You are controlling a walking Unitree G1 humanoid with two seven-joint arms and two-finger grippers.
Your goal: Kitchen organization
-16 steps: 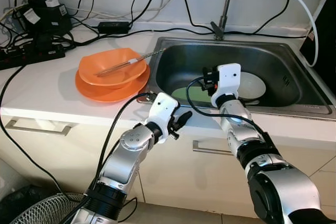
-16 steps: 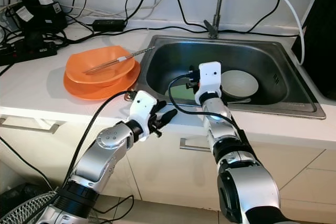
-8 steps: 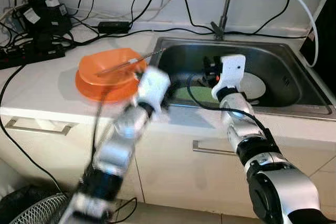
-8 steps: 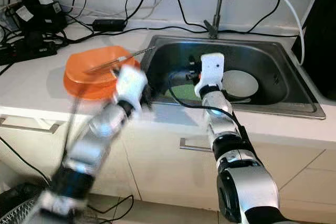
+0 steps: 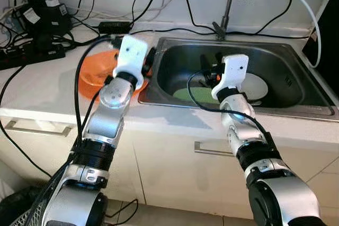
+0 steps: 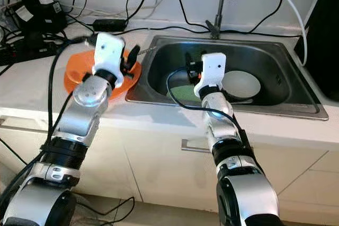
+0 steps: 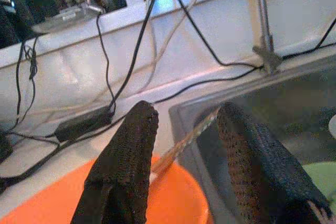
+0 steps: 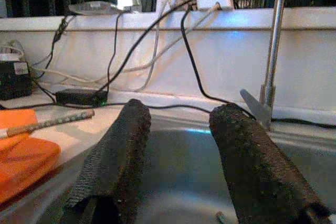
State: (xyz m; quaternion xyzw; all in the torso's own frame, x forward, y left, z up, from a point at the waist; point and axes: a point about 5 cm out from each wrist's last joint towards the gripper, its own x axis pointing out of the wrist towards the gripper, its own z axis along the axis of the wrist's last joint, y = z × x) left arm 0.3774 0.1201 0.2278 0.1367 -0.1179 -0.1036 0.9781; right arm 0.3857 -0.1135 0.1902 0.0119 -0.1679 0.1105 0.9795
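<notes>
An orange bowl (image 5: 91, 75) rests on an orange plate (image 6: 71, 84) on the white counter, left of the steel sink (image 5: 296, 62). A thin metal-tipped stick (image 7: 181, 142) lies across the bowl, its end reaching over the sink's edge. My left gripper (image 7: 186, 114) hovers open just above the bowl's sink-side rim, and the stick shows between its fingers, untouched. My left arm hides much of the bowl. My right gripper (image 8: 181, 111) hangs open over the sink's left half, holding nothing. A green plate (image 5: 193, 95) and a white bowl (image 5: 258, 86) lie in the sink.
A faucet (image 5: 229, 3) with a white hose stands behind the sink. Black cables, a power strip (image 5: 32, 52) and adapters crowd the counter's back left. Cabinet drawers with metal handles (image 5: 37, 129) lie below the counter edge.
My left arm has swung up from below the counter edge to above the orange bowl's right side. My right gripper has stayed over the sink, shifting only slightly.
</notes>
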